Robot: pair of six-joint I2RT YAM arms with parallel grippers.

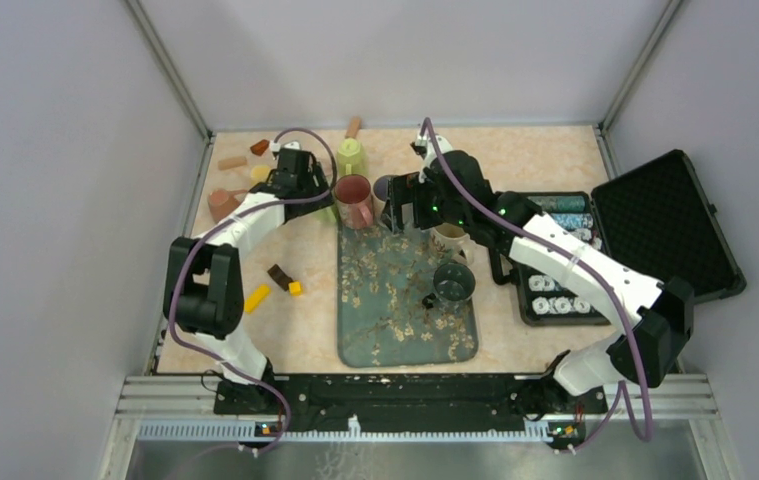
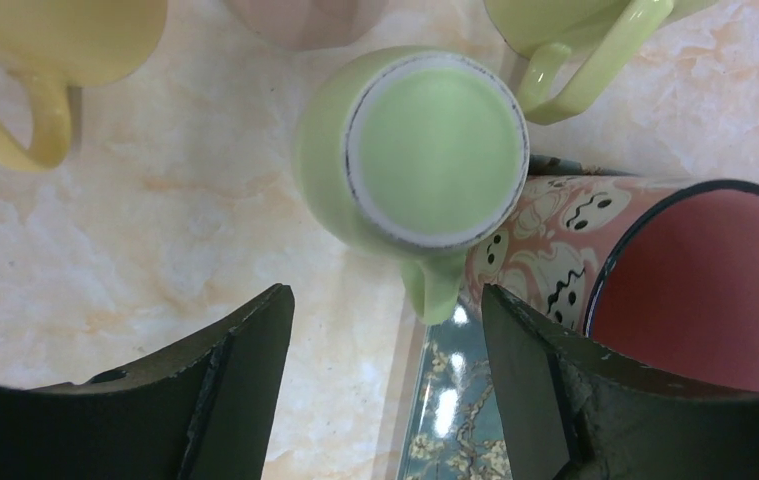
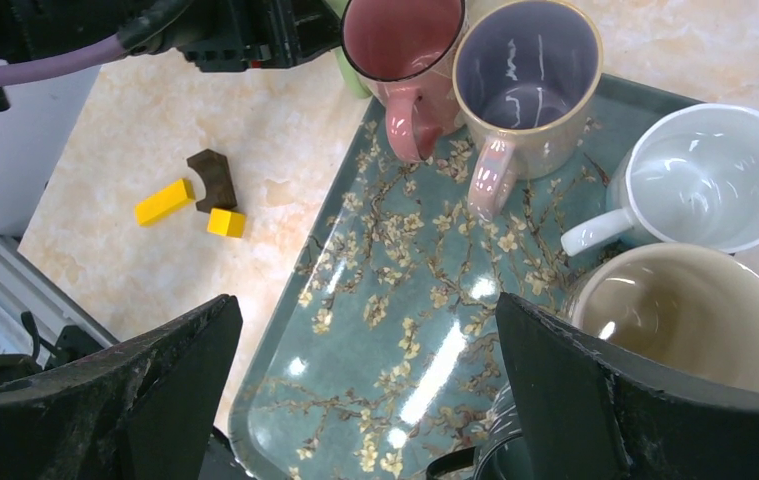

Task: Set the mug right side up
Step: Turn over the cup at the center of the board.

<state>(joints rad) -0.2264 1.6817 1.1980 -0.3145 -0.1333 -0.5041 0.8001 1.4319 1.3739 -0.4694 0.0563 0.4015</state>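
- Found the green mug (image 2: 435,150) upside down on the table (image 2: 155,230), flat base up, handle pointing toward the left gripper (image 2: 385,300).
- Saw that gripper's jaws parted above the mug's near side, clear of it and holding nothing.
- Noted the pink mug (image 2: 695,280), ghost-patterned and upright, just beside the green mug.
- Noted a yellow mug (image 2: 55,50) and a lime mug (image 2: 605,55) farther out on the table.
- Saw the right gripper (image 3: 365,305) over the flowered tray (image 3: 395,330), jaws spread fully wide and empty.
- Counted three more upright mugs near the tray's far end: a lilac-lined mug (image 3: 525,70), a white mug (image 3: 705,180), a cream mug (image 3: 685,320).
- Spotted a yellow block (image 3: 164,201) touching a brown block (image 3: 213,177) on the table, left of the tray.
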